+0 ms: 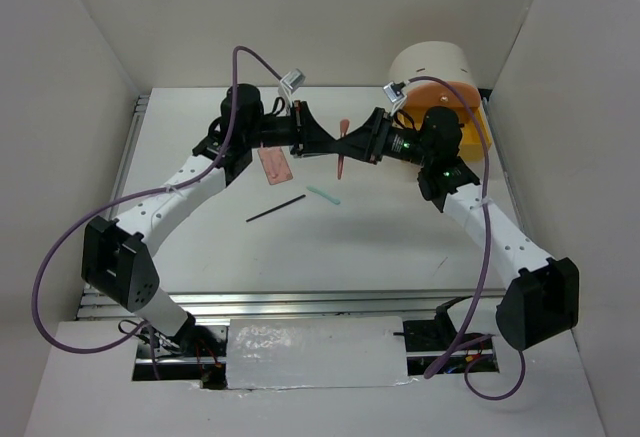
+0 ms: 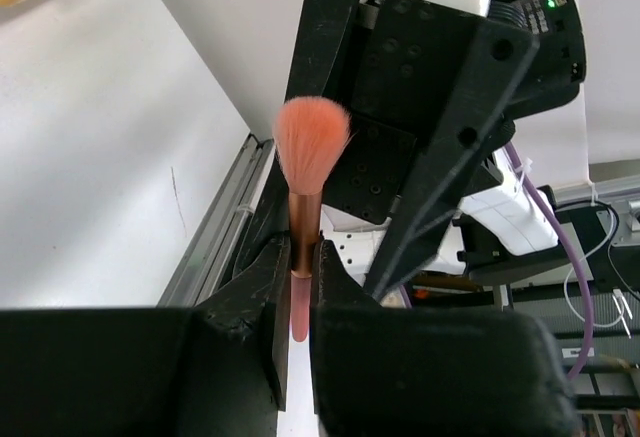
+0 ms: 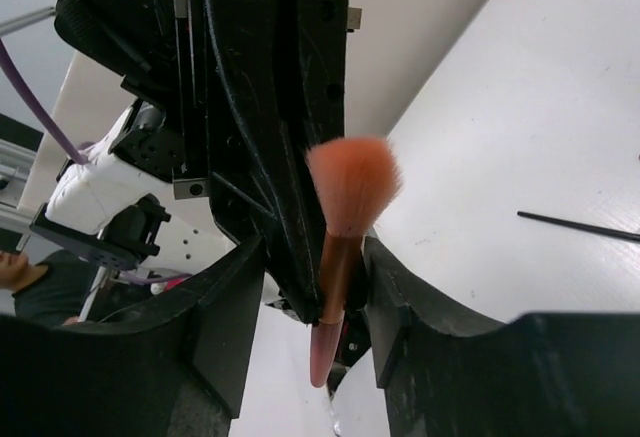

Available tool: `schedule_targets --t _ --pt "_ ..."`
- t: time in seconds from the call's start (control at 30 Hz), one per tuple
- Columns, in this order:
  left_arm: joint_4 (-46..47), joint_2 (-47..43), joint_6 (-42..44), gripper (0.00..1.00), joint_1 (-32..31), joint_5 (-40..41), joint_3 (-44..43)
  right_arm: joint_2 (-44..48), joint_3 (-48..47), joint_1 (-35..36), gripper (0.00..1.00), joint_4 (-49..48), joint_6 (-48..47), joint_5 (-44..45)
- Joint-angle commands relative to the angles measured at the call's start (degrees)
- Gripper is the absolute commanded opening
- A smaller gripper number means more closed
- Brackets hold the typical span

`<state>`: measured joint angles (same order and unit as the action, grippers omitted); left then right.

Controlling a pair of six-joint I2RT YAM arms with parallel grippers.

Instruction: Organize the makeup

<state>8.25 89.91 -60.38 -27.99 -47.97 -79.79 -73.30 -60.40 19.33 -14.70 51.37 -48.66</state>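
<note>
White matte tabletop [image 1: 400,247] lies below the left claw [image 2: 298,257], clamped on the smooth coppery handle of a fluffy pink-bristled brush [image 2: 312,142]; the right claw [image 3: 315,257] straddles that handle, jaws apart. Only the top view shows a flat pink rectangular palette [image 1: 275,166] and short mint-green stick [image 1: 323,195] on the table; the right wrist also catches a thin black pencil [image 3: 580,227]

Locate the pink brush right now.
Top view, above the table's far centre: pink brush clamped upright in the left gripper, the right gripper open around it.
</note>
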Motion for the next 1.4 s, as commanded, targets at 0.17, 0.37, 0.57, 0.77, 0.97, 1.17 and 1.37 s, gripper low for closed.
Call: schedule_targets --t 0.17,0.37,0.57,0.77,0.97,1.17,1.37 --pt "1.07 -0.09 -0.53 0.0 0.21 1.73 -4.31 3.25 1.95 0.62 0.68 -4.9 -1.1 -3.63" --pt "0.36 0.79 0.18 0.0 0.13 1.74 -6.43 4.39 2.48 0.62 0.62 -4.2 -1.71 -3.89" --pt "1.33 0.44 -0.44 0.0 0.21 1.29 -5.47 4.48 1.96 0.53 0.37 -4.46 -1.54 -2.84" --pt "0.1 -0.08 0.79 0.0 0.21 1.73 -4.94 4.3 1.16 0.44 0.02 -3.93 -1.45 -2.14" --pt "-5.6 0.71 2.81 0.75 0.3 4.18 -7.31 4.13 1.69 0.36 0.0 -4.29 -0.57 -2.14" --pt "-9.03 2.02 2.37 0.99 0.83 7.53 -13.97 3.07 1.08 0.36 0.0 0.1 -1.98 0.14" --pt "-30.43 6.77 6.85 0.99 4.08 20.87 -32.61 2.28 0.11 -1.75 0.0 7.65 -1.81 11.81"
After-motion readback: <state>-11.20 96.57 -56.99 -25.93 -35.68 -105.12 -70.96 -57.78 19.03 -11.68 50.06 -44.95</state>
